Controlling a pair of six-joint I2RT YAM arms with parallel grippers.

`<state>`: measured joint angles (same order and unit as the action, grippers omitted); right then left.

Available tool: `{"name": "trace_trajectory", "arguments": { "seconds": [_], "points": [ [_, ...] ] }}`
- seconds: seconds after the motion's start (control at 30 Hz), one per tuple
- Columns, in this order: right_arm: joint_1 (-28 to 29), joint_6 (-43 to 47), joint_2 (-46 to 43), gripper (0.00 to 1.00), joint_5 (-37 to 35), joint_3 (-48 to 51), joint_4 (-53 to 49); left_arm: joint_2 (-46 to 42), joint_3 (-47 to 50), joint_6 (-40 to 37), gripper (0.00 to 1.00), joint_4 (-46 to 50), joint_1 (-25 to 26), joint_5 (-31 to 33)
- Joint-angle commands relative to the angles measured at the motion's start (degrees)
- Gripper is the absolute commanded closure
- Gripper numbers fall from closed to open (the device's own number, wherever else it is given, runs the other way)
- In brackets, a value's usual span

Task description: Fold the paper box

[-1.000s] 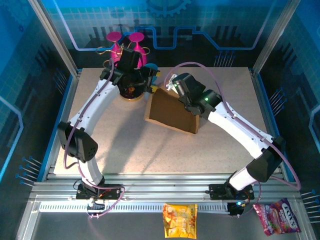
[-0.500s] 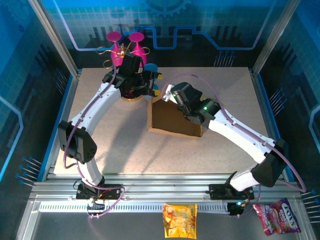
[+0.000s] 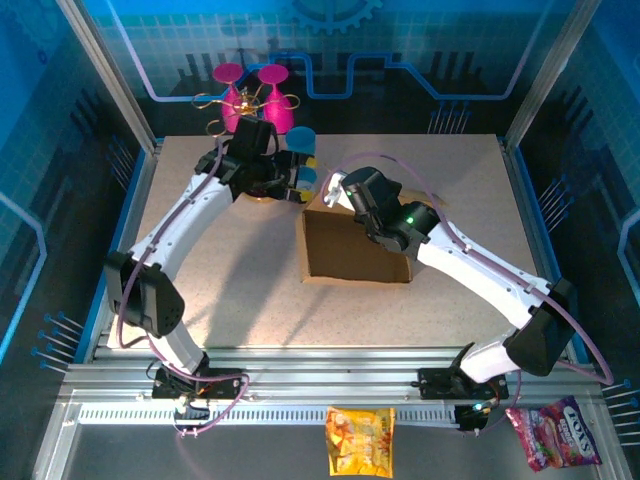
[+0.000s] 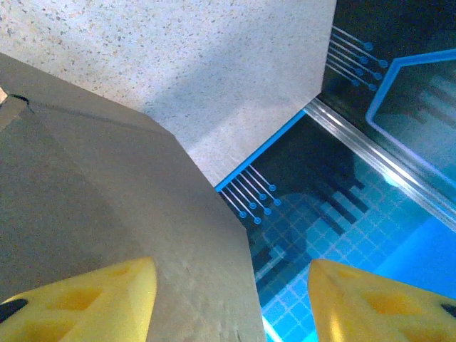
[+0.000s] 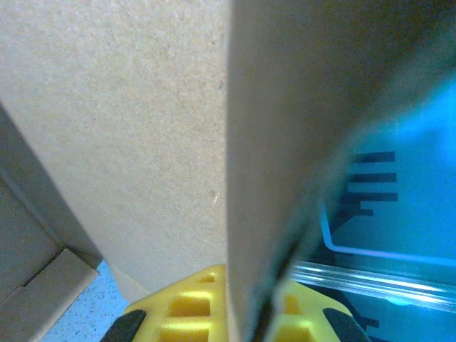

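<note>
The paper box (image 3: 355,248) is plain brown cardboard and stands part-folded on the table's middle, one broad panel facing up and forward. My right gripper (image 3: 343,196) holds the box's back top edge. In the right wrist view its yellow fingers (image 5: 182,310) are pressed on a thin panel (image 5: 142,128) seen edge-on. My left gripper (image 3: 301,180) hovers at the box's back left corner. In the left wrist view a cardboard flap (image 4: 107,206) reaches between its wide-apart fingertips (image 4: 370,303), nearer the left one.
Two pink wine glasses (image 3: 250,85) and a blue cup (image 3: 301,138) stand at the table's back, just behind my left gripper. Blue enclosure walls ring the speckled table (image 3: 200,270). Snack bags (image 3: 360,440) (image 3: 555,432) lie off the table in front of the arm bases.
The box has swung from a slanted pose to squarer with the table's front, its lower edge now level. My right gripper moved with it. My left gripper came right to the box's corner.
</note>
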<state>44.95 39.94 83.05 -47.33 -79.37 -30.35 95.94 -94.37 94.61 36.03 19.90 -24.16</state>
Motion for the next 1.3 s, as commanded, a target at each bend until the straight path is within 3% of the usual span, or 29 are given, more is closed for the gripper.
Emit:
{"name": "trace_trajectory", "arguments": {
  "seconds": [0.0,0.53,0.97,1.27],
  "points": [
    [0.7,0.7,0.2,1.0,0.5,-0.3,3.1,-2.9,1.4,2.0,0.41,0.4,-0.3,-2.3],
    [0.9,1.0,-0.2,1.0,1.5,0.2,2.7,-7.4,8.8,7.4,0.37,-4.0,-0.1,-5.8],
    [3.8,6.1,-2.5,1.0,3.0,3.8,6.8,-4.9,12.7,11.2,0.36,-10.9,2.4,-7.0],
    [4.4,10.1,-6.2,1.0,6.2,7.1,8.8,-3.8,14.8,11.2,0.46,-12.2,2.4,-7.2]
  ]
}}
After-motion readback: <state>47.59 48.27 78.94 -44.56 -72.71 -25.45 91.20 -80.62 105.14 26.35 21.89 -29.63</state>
